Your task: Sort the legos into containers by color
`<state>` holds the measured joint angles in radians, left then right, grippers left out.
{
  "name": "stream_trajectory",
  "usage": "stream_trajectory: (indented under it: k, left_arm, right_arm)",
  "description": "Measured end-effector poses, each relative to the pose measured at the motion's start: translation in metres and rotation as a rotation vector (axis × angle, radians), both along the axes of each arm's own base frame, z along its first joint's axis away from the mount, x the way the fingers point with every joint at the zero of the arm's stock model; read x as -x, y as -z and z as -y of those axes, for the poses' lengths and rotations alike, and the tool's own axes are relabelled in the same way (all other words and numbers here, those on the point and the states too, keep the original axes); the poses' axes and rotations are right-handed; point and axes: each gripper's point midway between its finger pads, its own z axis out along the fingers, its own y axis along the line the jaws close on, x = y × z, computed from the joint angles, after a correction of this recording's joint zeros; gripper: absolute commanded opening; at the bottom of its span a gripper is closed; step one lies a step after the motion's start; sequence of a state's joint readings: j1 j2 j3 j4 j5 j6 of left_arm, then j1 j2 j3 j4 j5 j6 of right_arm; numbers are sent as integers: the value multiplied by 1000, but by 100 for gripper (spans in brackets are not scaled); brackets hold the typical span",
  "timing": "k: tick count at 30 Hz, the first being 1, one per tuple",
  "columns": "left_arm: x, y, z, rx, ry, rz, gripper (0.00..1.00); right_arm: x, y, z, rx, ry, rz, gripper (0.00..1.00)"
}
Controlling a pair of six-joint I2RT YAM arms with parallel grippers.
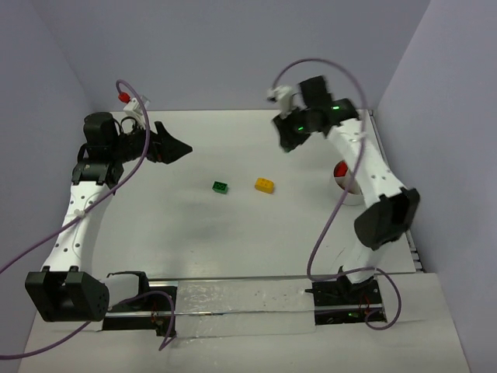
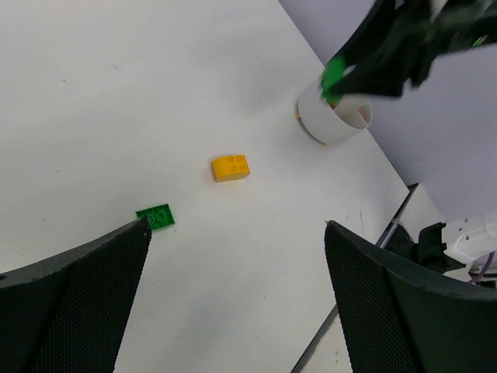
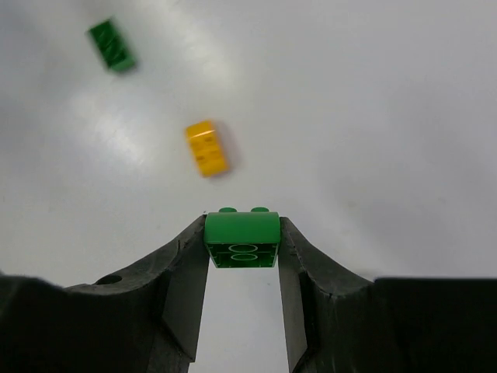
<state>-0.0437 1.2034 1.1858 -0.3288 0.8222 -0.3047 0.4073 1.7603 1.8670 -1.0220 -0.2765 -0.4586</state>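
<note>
Right hand (image 3: 242,230) holds one green brick (image 3: 241,245); one green (image 3: 111,45), one yellow (image 3: 206,147) lie loose.

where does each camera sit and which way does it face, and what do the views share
top external: fixed above and behind the bases, looking down on the table; both arms show, bases at the bottom.
left wrist: on the left arm, looking across the table toward the white cup; the left gripper, open, frames the bottom.
right wrist: on the right arm, looking down at the table; the right gripper clamps the held green brick.
shared: all three show the yellow brick and the loose green brick.
</note>
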Motion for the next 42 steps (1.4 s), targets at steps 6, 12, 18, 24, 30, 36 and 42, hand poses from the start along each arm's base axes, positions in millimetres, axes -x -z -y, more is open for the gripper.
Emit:
stream_trajectory:
  k: [6,12,18,24,30,36,42]
  left_arm:
    - [-2,-3,2,-2,-8,13,99]
    - [-4,-6,10,-16,-13,34,99]
    - [-6,-9,13,-28,-19,50,99]
    - [-7,-9,12,-36,-27,56,99]
    - [-7,-9,11,-37,-28,58,99]
    - [-7,-8,11,-37,-28,57,99]
    - [-7,-8,12,-37,-27,57,99]
  right_arm:
    - [-20,-53,156,-191,455,107,0]
    - [-6,-16,258,-205,736,34,0]
    - [-9,4,299,-168,824,26,0]
    - [-23,44,316,-136,855,-42,0]
    - [-29,73,319,-132,861,-111,4]
    - [-31,85,322,-113,851,-129,9]
    - [-34,89,328,-85,845,-111,12]
